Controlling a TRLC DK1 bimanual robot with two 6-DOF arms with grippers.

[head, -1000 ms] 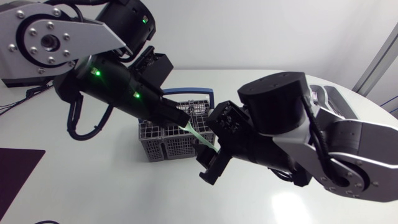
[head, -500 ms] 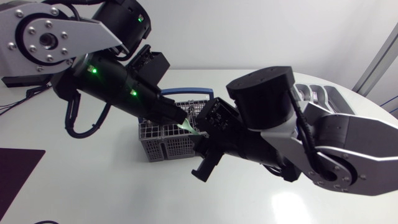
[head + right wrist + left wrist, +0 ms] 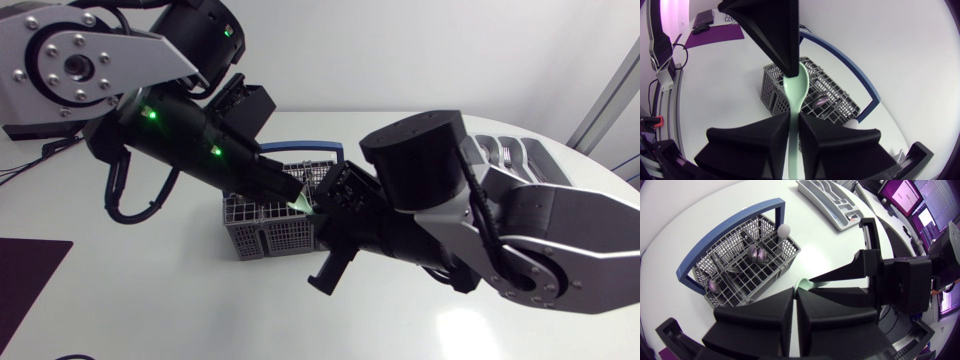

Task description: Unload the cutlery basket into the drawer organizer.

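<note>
Head view: above the cutlery basket (image 3: 262,232), mid-table, a mint spoon (image 3: 300,204) bridged the left gripper (image 3: 288,190) and right gripper (image 3: 322,212).

Left wrist view: the left gripper pinched the spoon's bowl end. The drawer organizer (image 3: 832,202) lay at the table's edge on the right arm's side (nearer that arm, I judged).

Right wrist view: the right gripper clamped the handle, whose long axis ran straight ahead to the left gripper.

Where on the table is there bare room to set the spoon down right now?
Bare table in front of the cutlery basket, between it and the dark mat; also between basket and drawer organizer. Crowded over the basket: left gripper and right gripper both on the green spoon.
</note>
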